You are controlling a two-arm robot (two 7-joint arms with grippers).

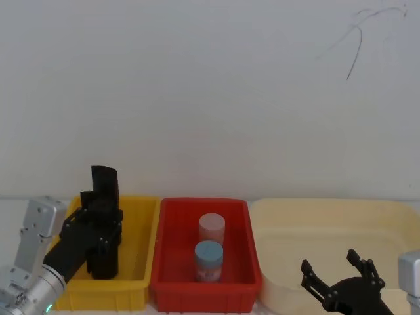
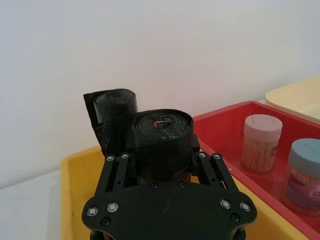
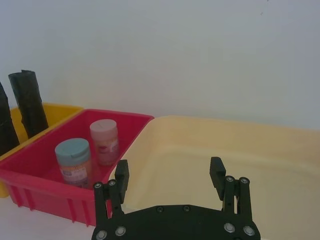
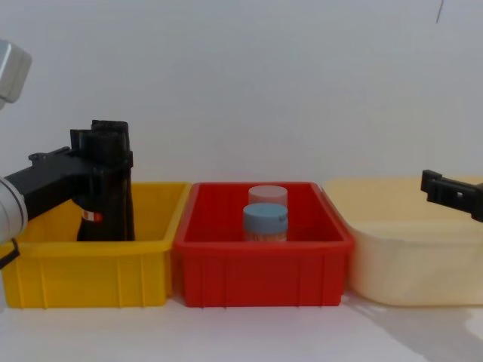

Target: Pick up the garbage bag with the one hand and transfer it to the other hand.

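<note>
The garbage bag (image 1: 105,260), a black roll with a small red-and-white mark, stands upright in the yellow bin (image 1: 142,262). My left gripper (image 1: 102,214), on the green-lit arm, is shut on the roll's upper part. In the left wrist view its fingers (image 2: 118,161) press both sides of the garbage bag (image 2: 162,131). From the chest view the left gripper (image 4: 102,162) holds the garbage bag (image 4: 107,215) still down inside the bin. My right gripper (image 1: 330,262) hovers open over the cream tub (image 1: 328,216), holding nothing; it appears again (image 3: 169,167) in the right wrist view.
A second black roll (image 1: 104,180) stands just behind the held one in the yellow bin. The red bin (image 1: 164,262) in the middle holds a pink-lidded jar (image 1: 211,228) and a blue-lidded jar (image 1: 209,259). A white wall rises close behind the bins.
</note>
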